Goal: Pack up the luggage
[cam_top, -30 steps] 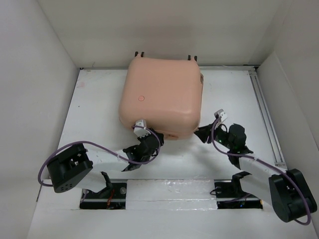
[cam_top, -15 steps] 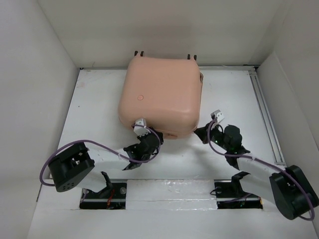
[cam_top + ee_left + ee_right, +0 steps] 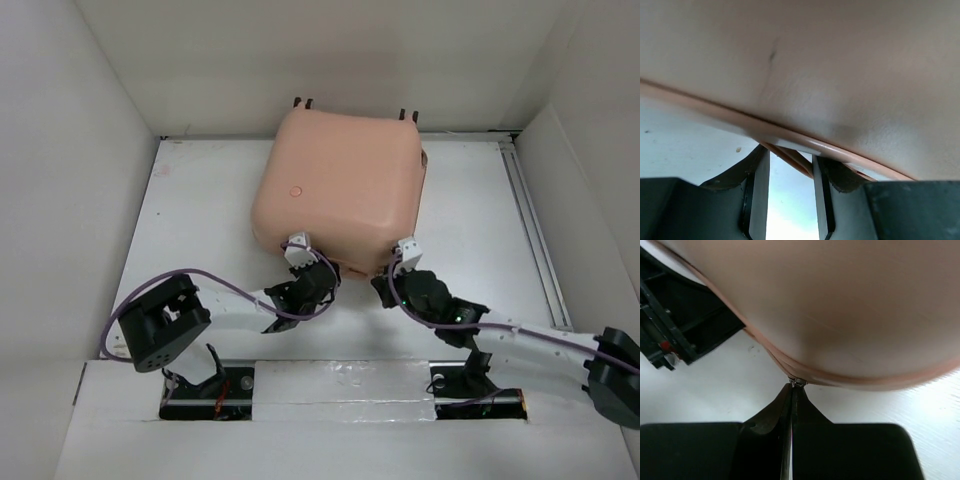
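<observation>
One suitcase (image 3: 340,185), pale peach-pink with a smooth hard shell and rounded corners, lies flat at the far middle of the white table (image 3: 200,215), its back edge close to the rear wall. A tiny round logo (image 3: 296,190) marks its top face. Small dark stubs (image 3: 303,101) poke out along the far edge, too small to make out. The shell lies closed, so the inside is hidden.

The left gripper (image 3: 789,159) is at the near edge. Its fingers stand partly apart on either side of a thin peach strip (image 3: 799,167) under the rim; whether they pinch it I cannot tell. The right gripper (image 3: 793,390) is clenched at the near right corner. Its tips meet the seam, where a metal speck (image 3: 797,382) glints, too small to identify. Both wrist views cut the shell off.
</observation>
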